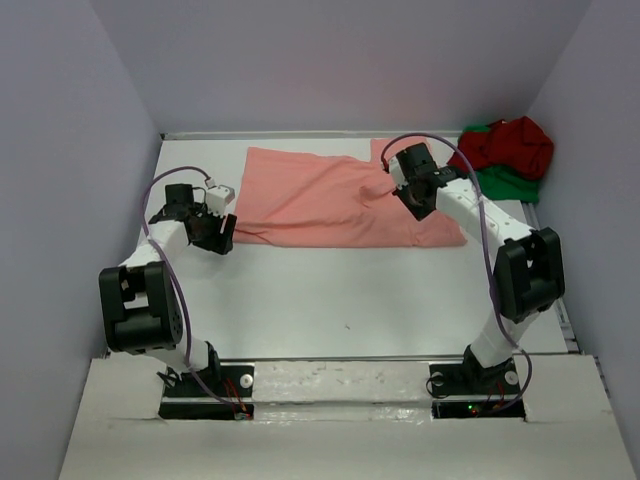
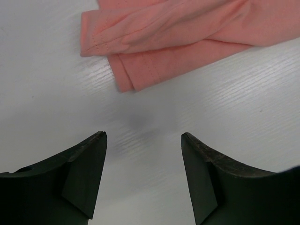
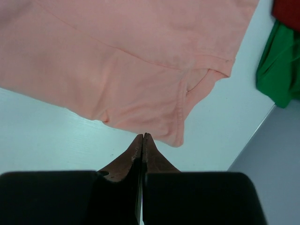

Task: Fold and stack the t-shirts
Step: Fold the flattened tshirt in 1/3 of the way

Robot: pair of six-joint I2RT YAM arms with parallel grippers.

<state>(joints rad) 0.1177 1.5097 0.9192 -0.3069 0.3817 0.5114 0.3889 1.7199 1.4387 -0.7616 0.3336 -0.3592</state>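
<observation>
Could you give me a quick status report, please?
Left fingers open over table. Right fingers shut at edge of salmon-pink shirt, grip unconfirmed. Dark red shirt and green shirt heaped far right, nothing blocking.

pink shirt, red shirt, green shirt

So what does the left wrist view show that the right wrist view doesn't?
Left wrist only: the left arm's fingers spread open over the white table, short of a folded corner of the salmon-pink cloth t-shirt. Right wrist only: the right arm's fingers pressed shut, plus the bright green cloth t-shirt and dark red cloth t-shirt by the wall. Both: that pink t-shirt on the table.
</observation>
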